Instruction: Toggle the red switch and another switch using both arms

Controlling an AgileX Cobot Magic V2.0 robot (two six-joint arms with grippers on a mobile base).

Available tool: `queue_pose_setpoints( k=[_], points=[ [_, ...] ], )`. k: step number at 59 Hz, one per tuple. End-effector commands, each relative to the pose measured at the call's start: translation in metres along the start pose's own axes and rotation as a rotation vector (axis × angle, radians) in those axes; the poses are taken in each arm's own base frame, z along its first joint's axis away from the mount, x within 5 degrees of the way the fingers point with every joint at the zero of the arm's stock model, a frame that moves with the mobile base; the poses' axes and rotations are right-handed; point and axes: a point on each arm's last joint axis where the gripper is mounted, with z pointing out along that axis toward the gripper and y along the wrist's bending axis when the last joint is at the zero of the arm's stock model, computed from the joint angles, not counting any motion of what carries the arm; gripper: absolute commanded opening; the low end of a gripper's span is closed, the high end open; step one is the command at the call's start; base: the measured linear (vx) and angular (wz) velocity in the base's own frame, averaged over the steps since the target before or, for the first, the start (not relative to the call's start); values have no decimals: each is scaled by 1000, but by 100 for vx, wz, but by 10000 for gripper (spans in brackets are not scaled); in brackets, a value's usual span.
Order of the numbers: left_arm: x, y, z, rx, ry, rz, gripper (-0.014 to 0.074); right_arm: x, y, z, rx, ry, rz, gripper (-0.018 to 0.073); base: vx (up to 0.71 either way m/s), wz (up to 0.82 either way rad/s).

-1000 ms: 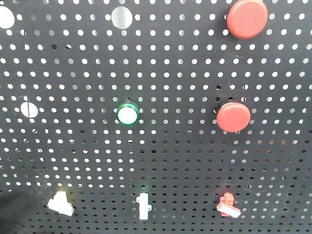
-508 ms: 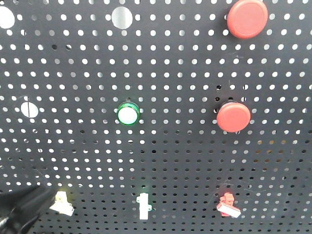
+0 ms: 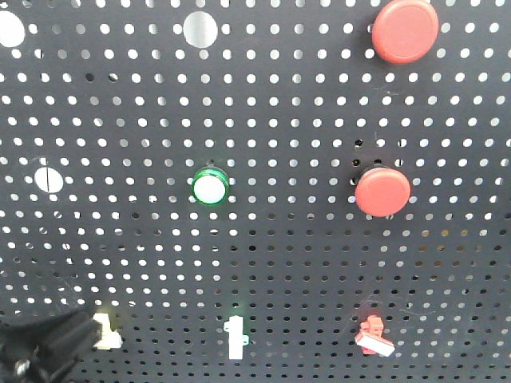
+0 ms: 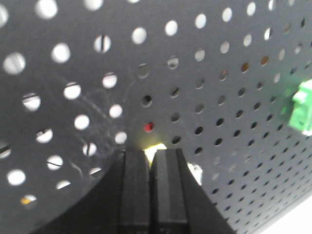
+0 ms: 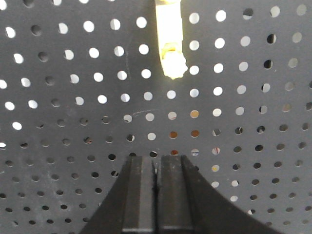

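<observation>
Left wrist view: your left gripper has its two black fingers pressed together with only a thin seam between them. Its tips sit right at the small chunky white toggle switch with a pale-yellow tint, which peeks out just beyond them; you cannot tell whether they touch it. In the front view the same gripper fills the bottom-left corner of the black perforated metal panel and overlaps that switch's left side. Further along the same row stands a slim white toggle with a green tint. Well apart at lower right is the small red toggle switch with a white bar-shaped lever tip. Higher up are a green-ringed round white lamp and two large round red push buttons. Your right gripper is also pressed together, holding nothing. It sits below a pale bar-shaped lever and apart from it.
</observation>
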Motion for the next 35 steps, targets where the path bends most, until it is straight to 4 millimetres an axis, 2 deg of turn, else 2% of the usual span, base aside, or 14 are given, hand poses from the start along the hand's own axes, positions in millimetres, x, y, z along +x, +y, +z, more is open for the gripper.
queue_pose_setpoints(
  k=[1, 19, 27, 35],
  points=[
    [15, -1, -2, 0, 62, -29, 3, -16, -1, 0, 11, -94, -18, -6, 0, 0],
    [36, -5, -17, 10, 66, -34, 3, -15, 0, 0, 9, -86, -6, -6, 0, 0],
    [37, -6, -31, 7, 19, -31, 3, -13, 1, 0, -6, -65, 60, -6, 0, 0],
    [35, -5, -48, -16, -14, -28, 3, -11, 1, 4, -13, -38, -32, -6, 0, 0]
  ],
)
